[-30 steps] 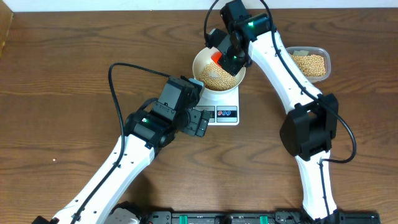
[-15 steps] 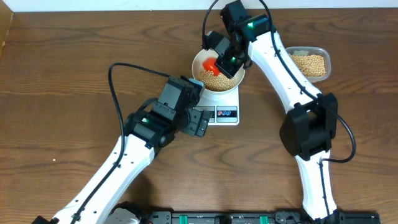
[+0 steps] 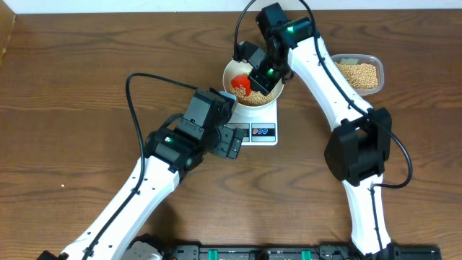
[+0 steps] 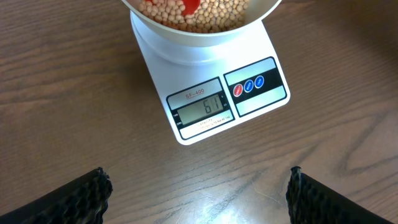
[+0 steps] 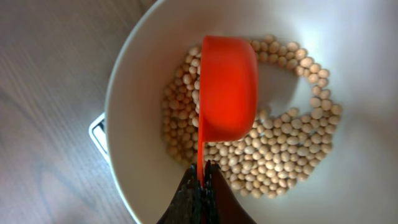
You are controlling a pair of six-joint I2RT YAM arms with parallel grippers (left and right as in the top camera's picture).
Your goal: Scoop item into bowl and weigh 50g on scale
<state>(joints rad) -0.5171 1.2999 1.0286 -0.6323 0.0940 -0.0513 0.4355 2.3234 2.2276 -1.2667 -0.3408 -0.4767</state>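
The white bowl (image 3: 232,68) stands on the white scale (image 3: 263,133), with tan beans (image 3: 254,94) in its bottom. The scale's display (image 4: 202,109) reads 61. My right gripper (image 5: 202,180) is shut on the thin handle of an orange scoop (image 5: 225,93), whose cup hangs over the beans (image 5: 280,143) inside the bowl (image 5: 124,106), turned so its outer side faces the camera. My left gripper (image 4: 198,190) is open above bare wood in front of the scale (image 4: 261,99), holding nothing. The bowl (image 4: 180,34) shows at the top of the left wrist view.
A clear plastic container (image 3: 361,72) holding more beans sits at the back right, beside the right arm. A black cable loops over the table left of the bowl.
The orange scoop has swung left and lower inside the bowl as my right gripper rotated. The left arm has not moved.
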